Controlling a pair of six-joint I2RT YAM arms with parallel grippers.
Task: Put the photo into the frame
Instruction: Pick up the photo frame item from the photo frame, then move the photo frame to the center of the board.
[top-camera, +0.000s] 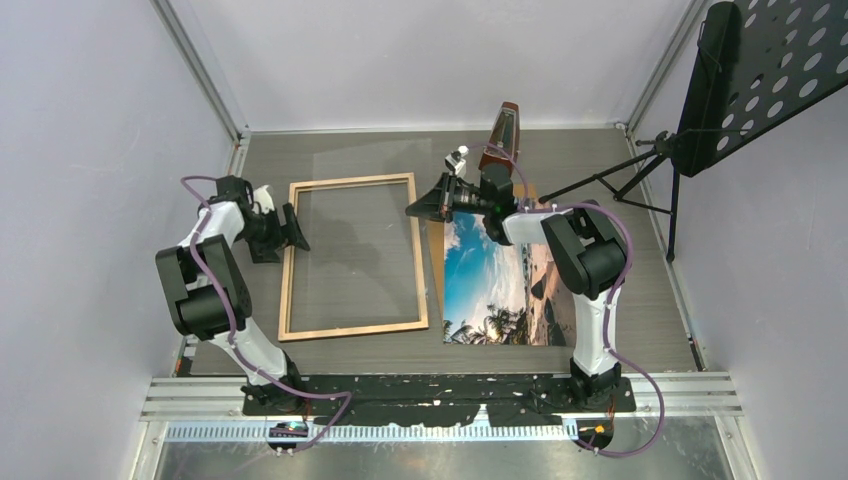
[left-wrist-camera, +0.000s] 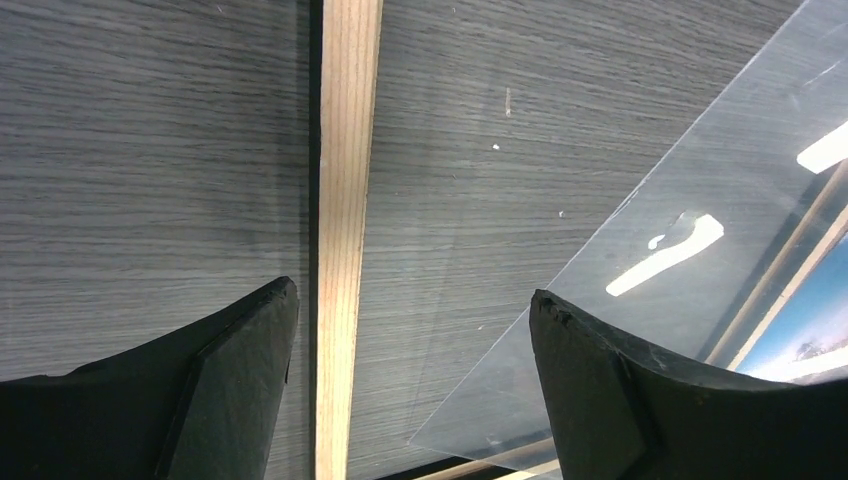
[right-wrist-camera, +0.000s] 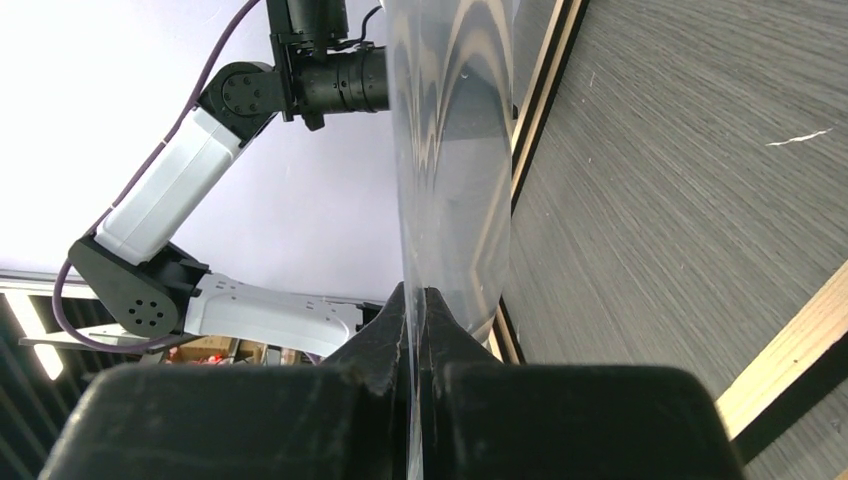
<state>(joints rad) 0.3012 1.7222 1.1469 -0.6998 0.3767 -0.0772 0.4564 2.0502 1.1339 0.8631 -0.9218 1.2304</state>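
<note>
The frame (top-camera: 289, 270) lies flat on the table with its light wood rear face up. My right gripper (top-camera: 415, 208) is shut on the edge of the clear pane (top-camera: 365, 240) and holds it tilted above the frame. In the right wrist view the pane (right-wrist-camera: 450, 150) runs between my shut fingers (right-wrist-camera: 415, 295). My left gripper (top-camera: 297, 232) is open at the frame's left rail (left-wrist-camera: 340, 250), straddling it (left-wrist-camera: 412, 295), with the pane's corner (left-wrist-camera: 700, 180) to its right. The beach photo (top-camera: 490, 280) lies face up right of the frame, partly under my right arm.
A black perforated stand (top-camera: 760, 60) on tripod legs (top-camera: 600, 180) is at the back right. A dark brown upright object (top-camera: 505, 130) stands at the back behind my right wrist. Walls close in the left, back and right sides.
</note>
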